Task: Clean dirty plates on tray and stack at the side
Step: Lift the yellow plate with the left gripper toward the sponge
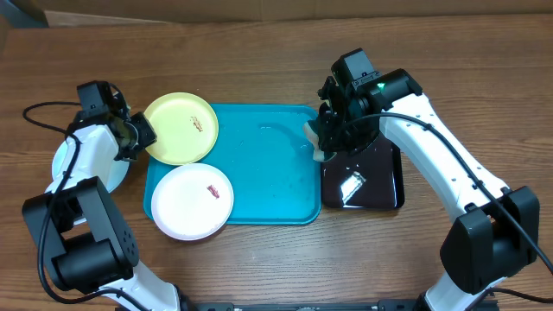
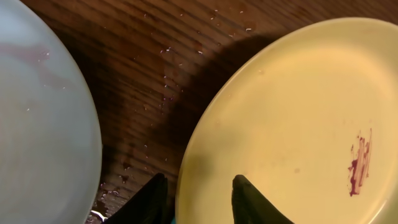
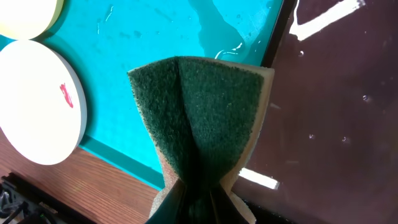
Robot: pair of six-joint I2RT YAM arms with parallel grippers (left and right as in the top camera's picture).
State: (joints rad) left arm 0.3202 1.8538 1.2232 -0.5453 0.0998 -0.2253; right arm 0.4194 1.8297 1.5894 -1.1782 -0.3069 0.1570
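Observation:
The turquoise tray (image 1: 268, 181) lies mid-table. The yellow-green plate (image 1: 180, 128) overhangs its far left corner and has a red-brown smear (image 2: 357, 165). The white plate (image 1: 192, 200), with a red smear, overhangs the tray's near left edge and also shows in the right wrist view (image 3: 34, 106). The pale cyan plate (image 1: 62, 164) lies on the table to the left, under my left arm. My left gripper (image 2: 198, 198) is open, its fingers either side of the yellow-green plate's left rim. My right gripper (image 3: 199, 190) is shut on a green sponge (image 3: 199, 106) over the tray's right edge.
A glossy black tray (image 1: 380, 186) sits against the turquoise tray's right side, under my right arm. Water pools on the turquoise tray (image 3: 217, 37), and droplets lie on the wood between the cyan and yellow-green plates (image 2: 165, 81). Cardboard runs along the table's back edge.

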